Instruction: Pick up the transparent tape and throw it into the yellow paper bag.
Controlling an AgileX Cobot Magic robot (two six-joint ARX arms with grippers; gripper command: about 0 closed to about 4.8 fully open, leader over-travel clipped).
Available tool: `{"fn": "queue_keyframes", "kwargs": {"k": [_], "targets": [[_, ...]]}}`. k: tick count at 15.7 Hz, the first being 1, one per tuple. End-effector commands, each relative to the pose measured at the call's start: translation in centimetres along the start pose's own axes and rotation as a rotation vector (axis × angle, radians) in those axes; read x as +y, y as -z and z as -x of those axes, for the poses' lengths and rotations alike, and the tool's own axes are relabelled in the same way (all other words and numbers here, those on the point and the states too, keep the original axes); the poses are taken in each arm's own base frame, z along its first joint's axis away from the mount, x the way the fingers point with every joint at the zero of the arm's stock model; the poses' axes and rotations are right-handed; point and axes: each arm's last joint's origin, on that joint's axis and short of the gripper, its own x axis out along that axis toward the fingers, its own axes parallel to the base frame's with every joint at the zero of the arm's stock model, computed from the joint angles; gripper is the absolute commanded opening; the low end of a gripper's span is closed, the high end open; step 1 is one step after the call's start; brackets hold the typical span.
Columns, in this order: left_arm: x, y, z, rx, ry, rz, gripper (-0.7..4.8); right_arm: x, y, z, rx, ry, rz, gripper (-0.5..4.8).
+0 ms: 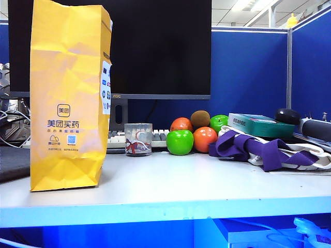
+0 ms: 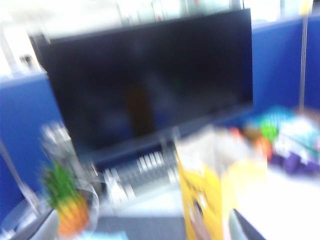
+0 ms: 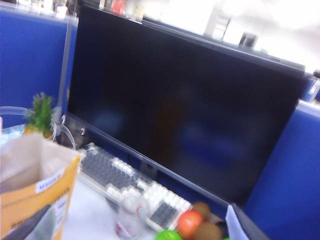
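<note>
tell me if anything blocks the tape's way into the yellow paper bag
Nothing visible covers the yellow paper bag's open mouth. The transparent tape shows in no view. Left gripper and open right gripper hang above the desk near it.

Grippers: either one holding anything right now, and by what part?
Nothing visibly held. Neither gripper appears in the exterior view; the right gripper is open, the left's jaws are open too. No tape in sight; the yellow paper bag stands upright, untouched.
</note>
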Motion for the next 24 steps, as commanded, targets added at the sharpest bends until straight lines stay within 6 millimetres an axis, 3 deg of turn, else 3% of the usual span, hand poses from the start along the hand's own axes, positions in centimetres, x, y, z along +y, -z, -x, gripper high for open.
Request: {"fn": "queue_keyframes", "kwargs": {"k": [1, 3, 4, 7, 10, 14, 20, 24], "targets": [[-0.9, 2.6, -3.5, 0.059, 0.014, 0.02, 4.79, 2.0, 6.7, 2.7, -0.07, 0.088, -0.116, 4.79], [-1.6, 4.4, -5.7, 0.066, 0.022, 0.02, 4.79, 3.3, 11.4, 3.7, -0.046, 0.095, -0.159, 4.79], [-2.2, 6.4, -7.6, 0.066, 0.012, 0.018, 4.79, 4.0, 14.8, 4.0, 0.03, 0.12, -0.179, 4.79], [-3.0, 9.4, -9.5, 0.13, 0.029, -0.051, 4.79, 5.0, 18.8, 4.4, 0.168, 0.118, -0.203, 4.79], [-3.2, 10.2, -9.6, 0.183, 0.044, -0.041, 4.79, 5.5, 20.6, 4.8, 0.339, 0.097, -0.233, 4.79], [-3.2, 10.2, -9.6, 0.187, 0.044, -0.041, 4.79, 5.7, 21.4, 5.1, 0.429, 0.086, -0.248, 4.79], [-3.2, 10.2, -9.5, 0.183, 0.046, -0.04, 4.79, 6.0, 21.7, 5.8, 0.412, 0.088, -0.245, 4.79], [-3.6, 11.6, -10.1, 0.099, 0.024, -0.033, 4.79, 7.1, 24.1, 7.9, 0.375, 0.092, -0.239, 4.79]]}}
